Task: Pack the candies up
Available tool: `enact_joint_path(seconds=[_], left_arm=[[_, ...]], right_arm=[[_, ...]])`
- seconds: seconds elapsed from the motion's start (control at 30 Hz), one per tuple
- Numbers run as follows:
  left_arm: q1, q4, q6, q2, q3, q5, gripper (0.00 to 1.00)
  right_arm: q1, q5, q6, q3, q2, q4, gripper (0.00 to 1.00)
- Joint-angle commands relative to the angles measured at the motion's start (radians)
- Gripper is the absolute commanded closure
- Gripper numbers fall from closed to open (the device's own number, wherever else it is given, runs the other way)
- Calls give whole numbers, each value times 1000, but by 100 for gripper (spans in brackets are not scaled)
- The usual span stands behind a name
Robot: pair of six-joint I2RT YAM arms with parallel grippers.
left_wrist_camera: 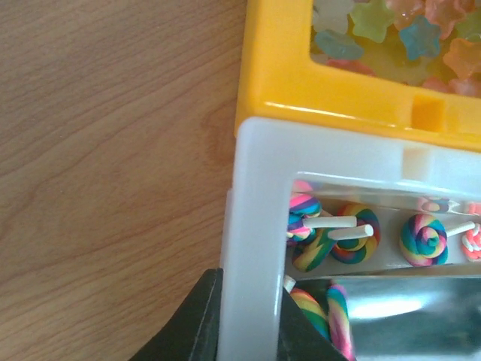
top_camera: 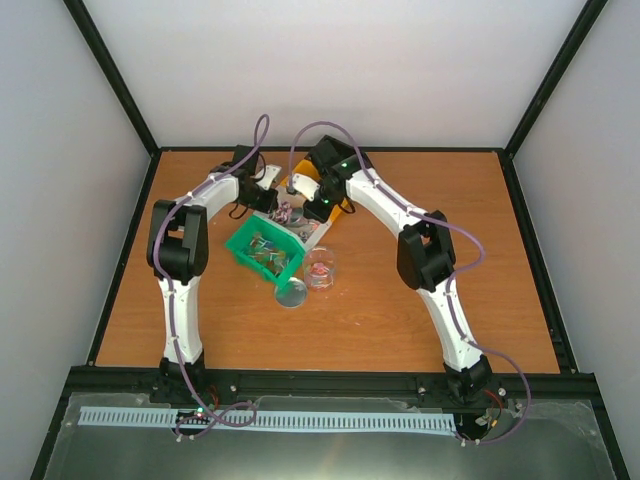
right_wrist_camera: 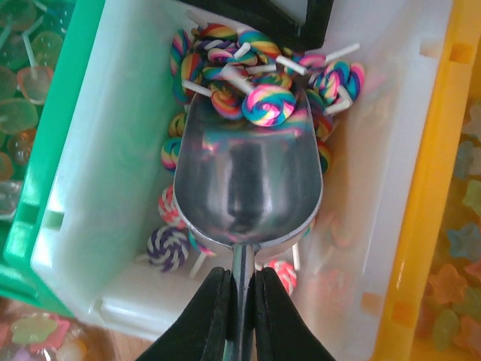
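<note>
Top view: you see both arms meeting over the bins at mid-table (top_camera: 480, 200). A jar (top_camera: 320, 268) and lid (top_camera: 291, 293) sit just before the green bin (top_camera: 262, 250), with bare wood all round.

Left wrist: the left gripper (left_wrist_camera: 249, 304) pinches the white bin (left_wrist_camera: 255, 195) by its corner wall, and the yellow bin (left_wrist_camera: 278, 68) touches it.

Right wrist: the right gripper (right_wrist_camera: 239, 293) is clamped on the handle of the scoop (right_wrist_camera: 248, 180). The candies (right_wrist_camera: 267, 101) are heaped at its lip, and the bin walls are close.

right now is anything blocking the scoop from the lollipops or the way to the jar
Nothing visible. The right gripper is shut on the scoop, whose front lip sits among the lollipops in the white bin. The jar stands open, its lid lying beside it.
</note>
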Motion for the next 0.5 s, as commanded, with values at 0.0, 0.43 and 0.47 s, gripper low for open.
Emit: enact_joint_path(seconds=[0.0, 0.43, 0.47], left_arm=[[-22, 5, -20, -37, -16, 62, 86], [8, -59, -19, -7, 62, 93, 78], [14, -75, -19, -1, 83, 100, 77]], right_arm=[[7, -99, 17, -110, 57, 38, 97], [-34, -329, 46, -519, -129, 531, 97], [-44, -341, 59, -535, -143, 550, 97]])
